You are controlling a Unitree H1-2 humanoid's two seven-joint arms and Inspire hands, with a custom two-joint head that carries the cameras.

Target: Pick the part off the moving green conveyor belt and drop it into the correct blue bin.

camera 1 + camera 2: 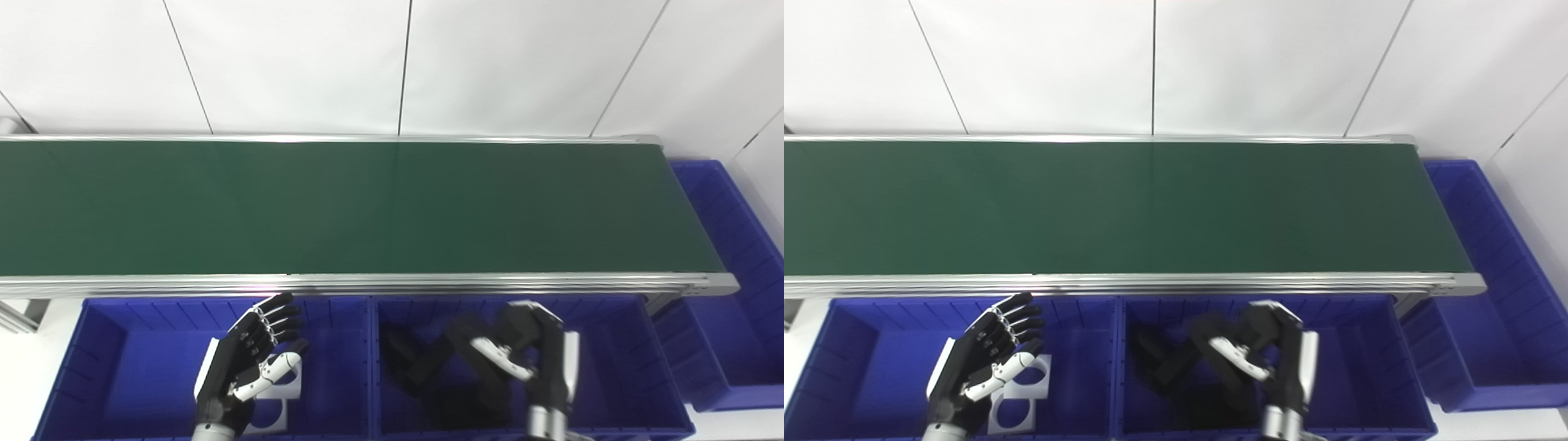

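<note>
I am hovering my left hand [248, 361], fingers spread and empty, over a blue bin [122, 367]; my right hand [533, 355] is curling over dark parts [416, 361], grip unclear.

The belt [343, 205] runs out of the picture on the left, so its far end is out of sight. The left hand [248, 361] covers part of the white parts [278, 407] lying in the left bin [104, 367], and I can't count them. The middle bin [618, 361] holds black parts [416, 364], dark and smeared into shadow, their shapes hard to make out. The right hand [533, 355] hangs over them, fingers curled; whether it grips one, I can't tell. Both arms are cut off at the bottom edge. The right bin [729, 245] is clipped by the right edge in the left eye view.
</note>
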